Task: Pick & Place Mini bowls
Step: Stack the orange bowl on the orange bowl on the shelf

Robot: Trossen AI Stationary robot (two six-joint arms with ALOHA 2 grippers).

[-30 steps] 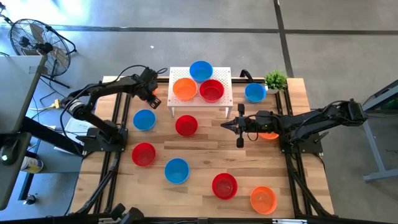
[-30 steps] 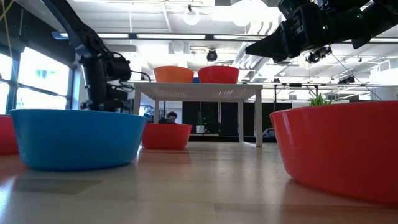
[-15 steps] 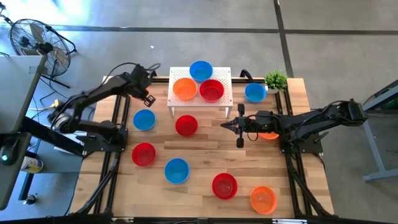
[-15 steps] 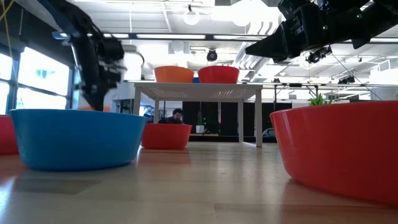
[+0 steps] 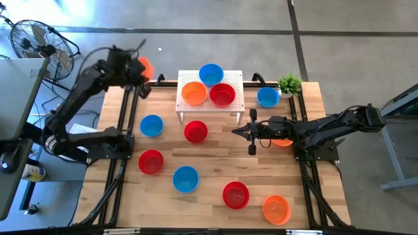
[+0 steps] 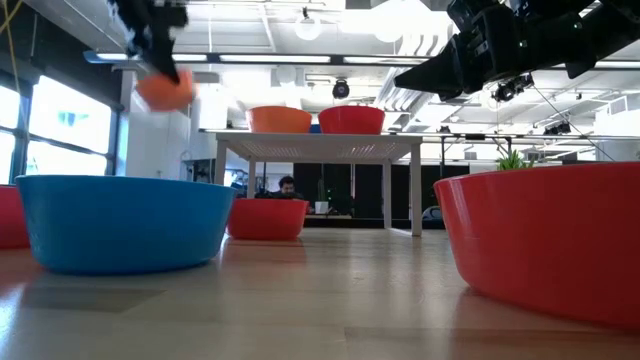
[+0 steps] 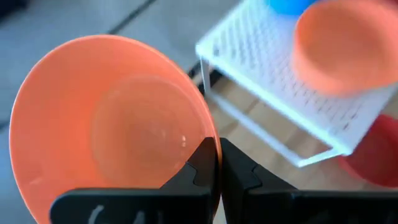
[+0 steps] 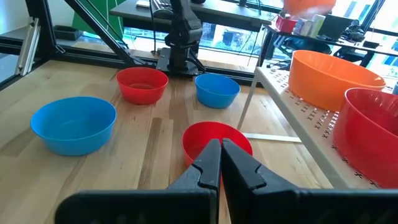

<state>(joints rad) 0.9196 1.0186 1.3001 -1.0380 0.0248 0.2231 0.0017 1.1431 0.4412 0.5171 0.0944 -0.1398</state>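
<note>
An orange mini bowl (image 5: 145,65) hangs high over the table's far left corner, with my left gripper (image 7: 218,149) shut on it; the low view shows the orange mini bowl (image 6: 165,88) well above the table. The white stand (image 5: 235,104) carries a blue (image 5: 211,73), an orange (image 5: 193,93) and a red mini bowl (image 5: 222,94). Several more red, blue and orange mini bowls rest on their bases on the wood. My right gripper (image 5: 243,130) is shut and hovers in front of the stand, holding nothing. My left gripper pinches the orange bowl's rim (image 7: 210,134), one finger inside the bowl and one outside. The fingers slant down from above. The bowl is lifted clear of the table and tilted, its hollow turned toward the wrist.
On the wood stand a blue bowl (image 5: 151,125), red bowls (image 5: 195,131) (image 5: 150,161) (image 5: 236,194), a blue bowl (image 5: 185,179) and an orange bowl (image 5: 276,209). A blue bowl (image 5: 268,96) and a small green plant (image 5: 289,83) sit at the far right.
My left gripper has gone up and toward the table's far left corner from a spot left of the stand. It carries the orange bowl, which stood on the table and now hangs clear above it. The gripper has tipped toward level while rising.
</note>
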